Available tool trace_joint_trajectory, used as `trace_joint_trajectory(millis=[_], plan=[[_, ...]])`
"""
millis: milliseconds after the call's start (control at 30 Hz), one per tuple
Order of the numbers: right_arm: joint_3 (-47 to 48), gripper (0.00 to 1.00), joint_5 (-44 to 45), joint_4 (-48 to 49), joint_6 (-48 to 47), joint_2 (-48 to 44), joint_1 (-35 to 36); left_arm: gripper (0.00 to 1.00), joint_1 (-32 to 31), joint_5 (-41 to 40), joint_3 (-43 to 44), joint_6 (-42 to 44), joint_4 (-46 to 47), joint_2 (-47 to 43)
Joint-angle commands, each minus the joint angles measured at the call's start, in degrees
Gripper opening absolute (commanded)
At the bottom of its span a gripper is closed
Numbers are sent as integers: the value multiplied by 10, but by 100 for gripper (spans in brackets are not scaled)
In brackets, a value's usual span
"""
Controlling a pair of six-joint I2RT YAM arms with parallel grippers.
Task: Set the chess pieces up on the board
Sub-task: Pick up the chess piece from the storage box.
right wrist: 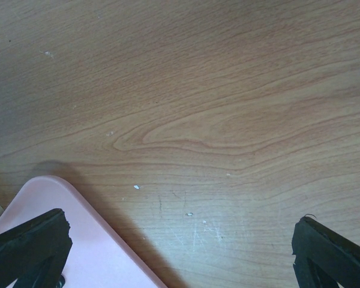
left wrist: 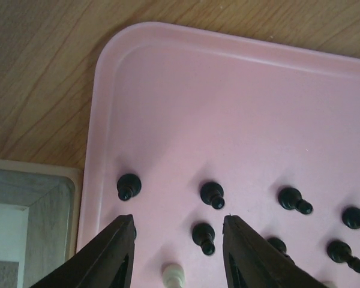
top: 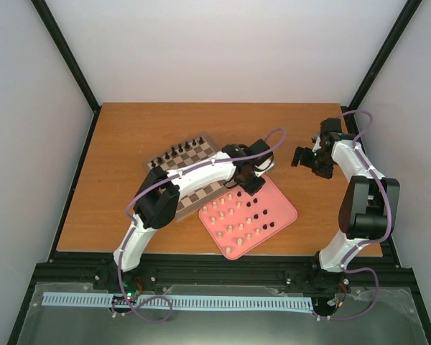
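The board (top: 195, 200) lies left of centre, with dark chess pieces (top: 175, 152) lined along its far edge. Its corner (left wrist: 24, 204) shows in the left wrist view. Beside it, the pink tray (top: 286, 213) holds cream chess pieces (top: 230, 220) and dark ones (top: 263, 211). My left gripper (top: 253, 180) hangs low over the tray's far corner. Its jaws (left wrist: 179, 222) are open, with a dark pawn (left wrist: 204, 237) standing free in the gap nearer the right finger and a cream piece (left wrist: 174, 275) just below. My right gripper (top: 302, 159) is wide open over bare wood (right wrist: 180, 222).
The pink tray's bare floor (left wrist: 228, 108) fills the left wrist view, with several more dark pawns (left wrist: 295, 200) to the right. A tray corner (right wrist: 96, 258) shows at the right wrist view's lower left. Black frame posts and white walls bound the wooden table (top: 129, 136).
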Motion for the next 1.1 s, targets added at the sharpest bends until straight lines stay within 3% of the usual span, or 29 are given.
trace_joint_trajectory(millis=[0,600,1067], plan=[[-1,100,12,2,-4,-5,4,42,-2,0,37,12,2,28],[-1,100,14,3,-7,8,4,42,15,-33,51,8,-7,66],[1,100,15,3,-8,17,4,35,28,-19,42,5,-5,73]])
